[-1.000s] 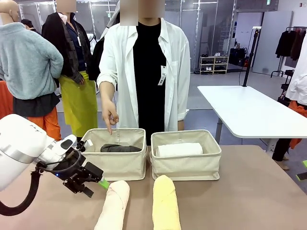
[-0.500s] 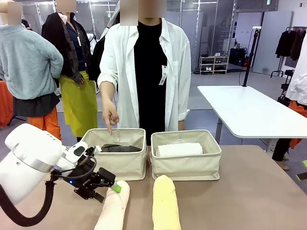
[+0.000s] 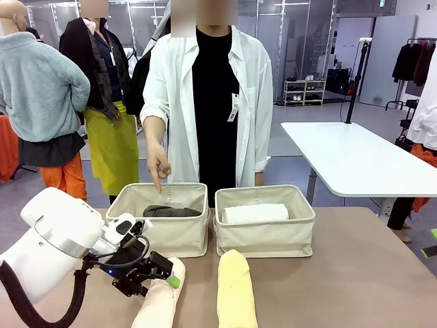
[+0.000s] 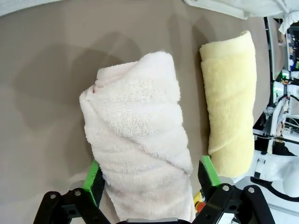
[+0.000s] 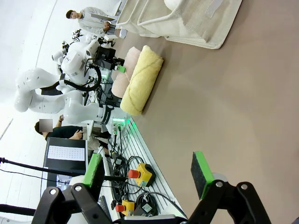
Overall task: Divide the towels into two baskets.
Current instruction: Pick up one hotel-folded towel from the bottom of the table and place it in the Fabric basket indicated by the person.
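Far left, low over the tan table (image 3: 355,273): left pincer (image 4: 150,173), black with green pads, on a white arm. Spread wide astride a cream-peach rolled terry towel (image 3: 158,301), one pad just beside each flank, no squeeze visible. Towel flat on the table, lying lengthwise, far end just in front of the baskets.

Behind it: left cream-beige canvas basket (image 3: 171,238), upright, soft-sided, with a dark grey rolled towel (image 3: 171,212) lying inside. Above that basket's far rim: hand (image 3: 158,166) of a person in a white coat, index finger pointing down.

Centre: pale yellow rolled terry towel (image 3: 235,294) flat on the table, parallel to the cream-peach one, near it but apart, far end just before the right basket.

Right of centre: matching right cream-beige canvas basket (image 3: 266,240), just beside the left one, with a white rolled towel (image 3: 256,213) lying crosswise inside.

Right side, seen from its own wrist: right pincer (image 5: 148,170), spread wide, nothing between the pads, above bare table, well apart from towels and baskets.
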You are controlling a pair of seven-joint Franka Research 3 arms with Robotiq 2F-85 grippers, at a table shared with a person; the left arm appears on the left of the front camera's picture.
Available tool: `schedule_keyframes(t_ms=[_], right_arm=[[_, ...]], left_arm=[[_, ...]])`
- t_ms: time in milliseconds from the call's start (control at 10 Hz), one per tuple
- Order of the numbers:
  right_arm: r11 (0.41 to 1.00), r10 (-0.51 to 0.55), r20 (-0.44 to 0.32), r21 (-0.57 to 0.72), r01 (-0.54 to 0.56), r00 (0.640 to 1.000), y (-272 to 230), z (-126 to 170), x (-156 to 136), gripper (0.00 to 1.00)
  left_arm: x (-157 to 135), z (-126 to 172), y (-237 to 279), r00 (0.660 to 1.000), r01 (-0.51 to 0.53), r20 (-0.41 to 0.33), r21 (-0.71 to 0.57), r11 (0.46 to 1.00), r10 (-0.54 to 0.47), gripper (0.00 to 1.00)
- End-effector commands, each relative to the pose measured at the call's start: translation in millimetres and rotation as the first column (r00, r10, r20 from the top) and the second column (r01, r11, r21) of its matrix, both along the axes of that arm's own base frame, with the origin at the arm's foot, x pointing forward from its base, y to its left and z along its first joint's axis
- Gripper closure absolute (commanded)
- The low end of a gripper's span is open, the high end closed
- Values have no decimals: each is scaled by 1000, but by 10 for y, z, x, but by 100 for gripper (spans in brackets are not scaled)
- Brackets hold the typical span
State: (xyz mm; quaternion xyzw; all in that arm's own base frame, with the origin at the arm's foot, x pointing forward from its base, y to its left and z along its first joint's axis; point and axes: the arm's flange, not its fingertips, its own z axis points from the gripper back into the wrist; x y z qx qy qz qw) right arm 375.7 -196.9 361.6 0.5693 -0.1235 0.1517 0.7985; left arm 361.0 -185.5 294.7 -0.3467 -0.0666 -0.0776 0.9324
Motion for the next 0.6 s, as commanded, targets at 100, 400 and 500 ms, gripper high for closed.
schedule_keyframes(t_ms=[100,400,500], right_arm=[[1000,-5,9,-11,5,1000,25,23,-18,6],[1000,-5,9,-11,5,1000,25,23,-18,6],[1000,-5,9,-11,5,1000,25,23,-18,6]], left_arm=[[-365,-66,47,999,29,35,-14,999,-28,20],[-375,-44,51,999,31,33,-17,999,-31,49],[-388,-22,46,999,34,36,-17,999,-33,58]])
